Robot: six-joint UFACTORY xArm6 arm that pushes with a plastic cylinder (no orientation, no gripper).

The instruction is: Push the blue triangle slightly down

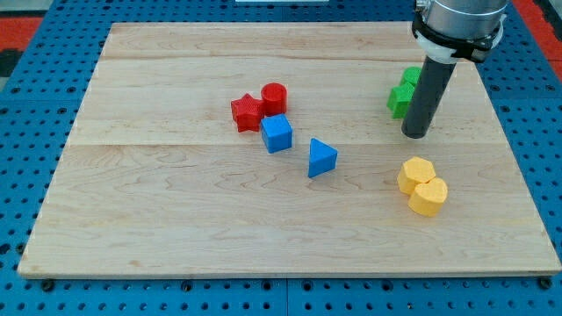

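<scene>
The blue triangle point(321, 158) lies near the middle of the wooden board point(176, 219). My tip point(416, 135) is at the end of the dark rod, well to the right of the triangle and slightly higher in the view, not touching it. The tip stands just below and right of a green block point(402, 90), which the rod partly hides.
A blue cube point(277, 134) sits up-left of the triangle. A red star-shaped block point(247, 112) and a red cylinder point(274, 97) sit beyond it. Two yellow blocks point(422, 187) lie at lower right, below my tip. Blue pegboard point(26, 158) surrounds the board.
</scene>
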